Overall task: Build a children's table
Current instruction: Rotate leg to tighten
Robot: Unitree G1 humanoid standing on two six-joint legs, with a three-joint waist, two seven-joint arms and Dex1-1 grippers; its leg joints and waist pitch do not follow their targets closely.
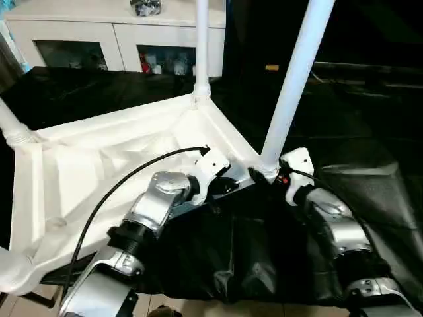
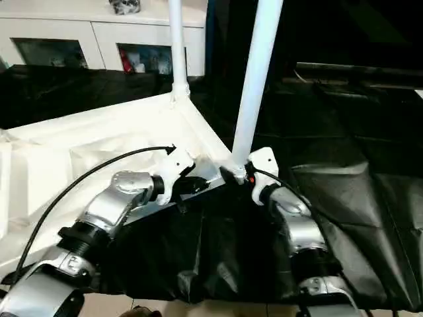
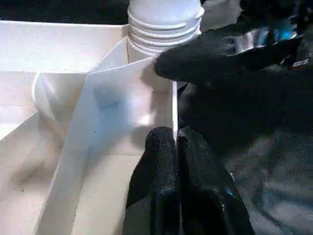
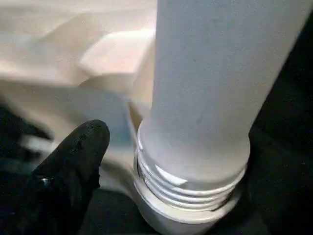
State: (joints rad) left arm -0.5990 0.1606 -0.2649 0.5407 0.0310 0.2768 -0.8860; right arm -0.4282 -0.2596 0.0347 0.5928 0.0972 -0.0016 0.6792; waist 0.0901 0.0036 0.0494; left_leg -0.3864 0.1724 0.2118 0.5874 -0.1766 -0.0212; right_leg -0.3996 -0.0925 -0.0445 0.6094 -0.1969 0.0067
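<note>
The white table top [image 1: 99,172] lies upside down on a black-covered surface, with its legs pointing up. My left gripper [image 3: 174,142] is shut on the raised rim [image 3: 161,103] next to the near right corner socket. From that socket rises a tapered white leg [image 1: 294,79], with screw threads [image 4: 188,188] showing at its base. My right gripper [image 1: 274,173] sits at that base, open. One black finger [image 4: 78,156] stands a little off the leg. A second leg [image 1: 201,46] stands in the far corner. Two more legs [image 1: 10,125] leave the picture at the left.
A white cabinet with glass doors [image 1: 119,39] stands behind the table. Black sheeting [image 1: 370,132] covers the surface to the right and hangs in folds over the front edge. A black cable [image 1: 125,178] runs along my left forearm over the table top.
</note>
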